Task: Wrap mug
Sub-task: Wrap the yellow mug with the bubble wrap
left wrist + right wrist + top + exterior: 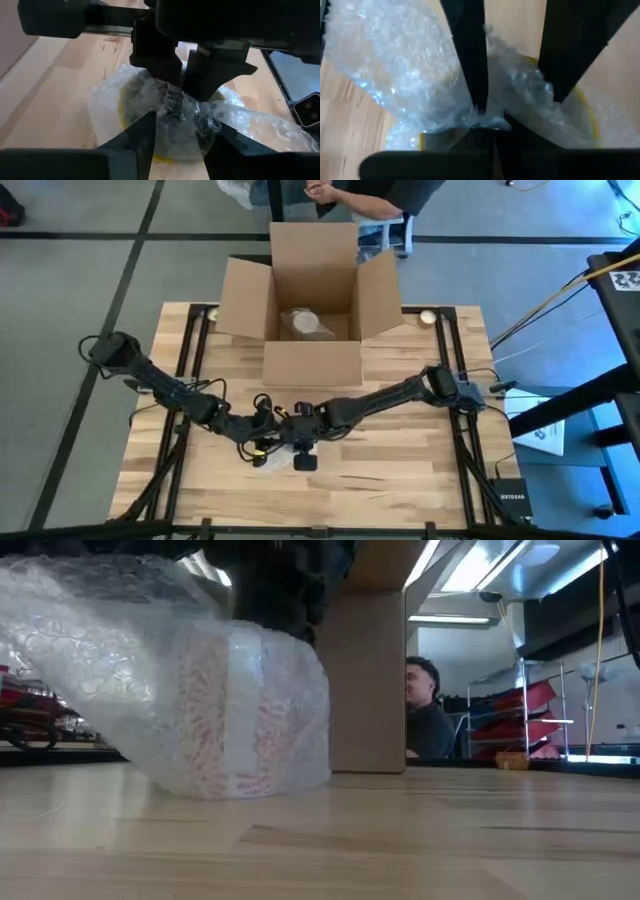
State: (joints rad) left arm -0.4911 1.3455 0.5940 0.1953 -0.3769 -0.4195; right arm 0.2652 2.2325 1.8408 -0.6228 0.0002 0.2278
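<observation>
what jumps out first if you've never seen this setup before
The bubble-wrapped mug at the table's near-middle, with the left gripper and right gripper both meeting over it and the right one pinching the wrap. Behind it stands an open cardboard box at the far edge, with a person beyond the table.

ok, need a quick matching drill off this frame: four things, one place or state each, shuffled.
Things:
1. cardboard box
2. mug
3. left tool
4. person

Places or states:
A. beyond the table's far edge
B. covered in bubble wrap, on the table near its front
C. flaps open, at the back of the table
D. fingers either side of the wrapped bundle, facing the right tool

Pairs: 1-C, 2-B, 3-D, 4-A
</observation>
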